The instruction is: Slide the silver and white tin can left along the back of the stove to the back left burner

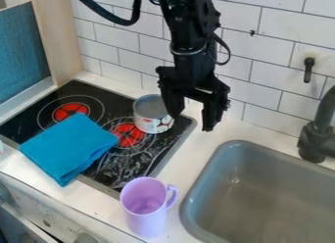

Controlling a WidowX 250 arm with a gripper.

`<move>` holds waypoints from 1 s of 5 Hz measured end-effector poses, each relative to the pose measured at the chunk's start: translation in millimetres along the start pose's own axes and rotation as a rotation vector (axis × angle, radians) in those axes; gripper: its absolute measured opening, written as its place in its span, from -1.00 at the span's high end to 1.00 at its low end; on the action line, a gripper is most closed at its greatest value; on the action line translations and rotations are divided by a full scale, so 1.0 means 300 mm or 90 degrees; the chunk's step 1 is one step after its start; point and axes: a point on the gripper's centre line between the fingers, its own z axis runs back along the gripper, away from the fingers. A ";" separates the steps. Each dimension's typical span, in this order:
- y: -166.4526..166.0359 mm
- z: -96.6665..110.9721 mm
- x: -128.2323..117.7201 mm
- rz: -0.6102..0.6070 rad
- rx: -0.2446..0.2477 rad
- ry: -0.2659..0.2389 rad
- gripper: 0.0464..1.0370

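The gripper [194,120] hangs open above the back of the counter, between the stove and the sink, with nothing between its fingers. Its left finger overlaps the right edge of a silver can [153,114] with a patterned label; whether they touch I cannot tell. The can stands upright on the black stovetop [70,92], by a red burner. A folded blue cloth [68,148] lies across the stove's left front part. At the front, a purple mug [145,207] stands upright on the counter, handle to the right.
A grey sink [262,195] takes up the right side, with a dark faucet [317,134] at its back right corner. Behind the counter rises a white tiled wall [275,60] with a small black hook. Stove knobs line the front left.
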 end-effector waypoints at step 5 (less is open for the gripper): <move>-0.001 -0.119 0.075 0.048 -0.030 0.014 -0.94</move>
